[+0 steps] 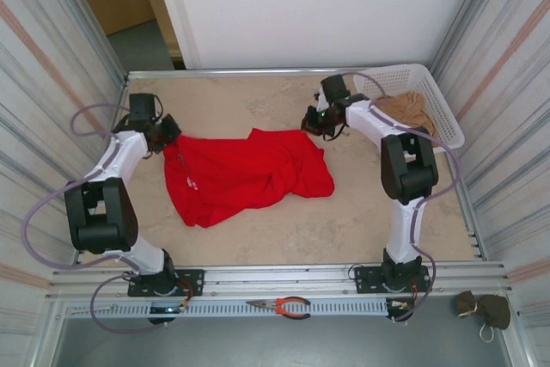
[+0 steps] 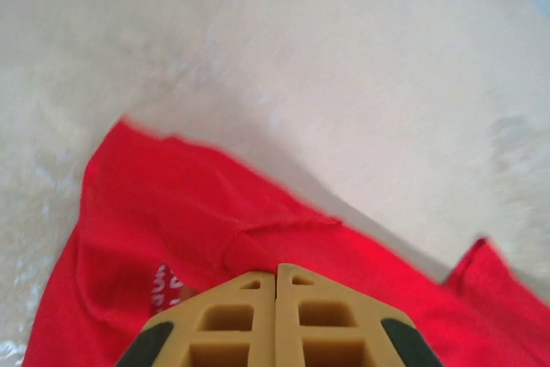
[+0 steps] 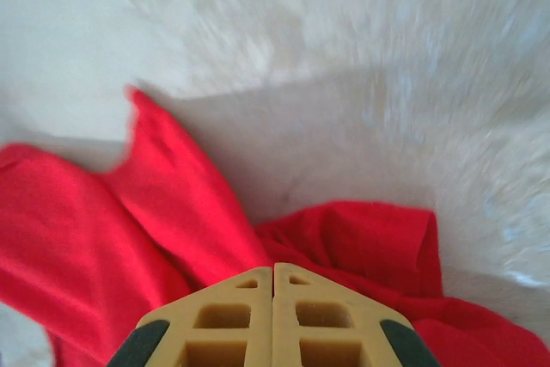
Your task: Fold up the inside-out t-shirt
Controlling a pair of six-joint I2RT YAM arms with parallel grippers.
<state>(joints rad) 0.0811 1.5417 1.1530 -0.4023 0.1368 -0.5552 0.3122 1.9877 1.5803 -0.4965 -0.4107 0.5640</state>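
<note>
The inside-out t-shirt (image 1: 249, 174) lies crumpled on the desk (image 1: 284, 229), about midway between the far and near edges and slightly toward the left edge. The left fingers (image 2: 228, 311) are pressed together on the garment's far-left corner, where the cloth puckers into the tips. The right fingers (image 3: 228, 311) are likewise pressed together on its far-right portion, where a red fold runs up to the tips. Both holds appear to take only a small amount of fabric, so either may slip out once the cloth carries load. It cannot be determined whether each pinch holds one layer or several. If the layers are caught unevenly, the shirt will probably hang twisted rather than open flat. The body of the shirt is bunched and creased between the two hold points, so unequal pulling by the arms is likely to drag the whole shirt sideways instead of spreading it. The basket (image 1: 447, 126) at the far-right corner, containing a tan garment (image 1: 411, 111), stands near the right arm, and a wide outward swing could strike its rim.
</note>
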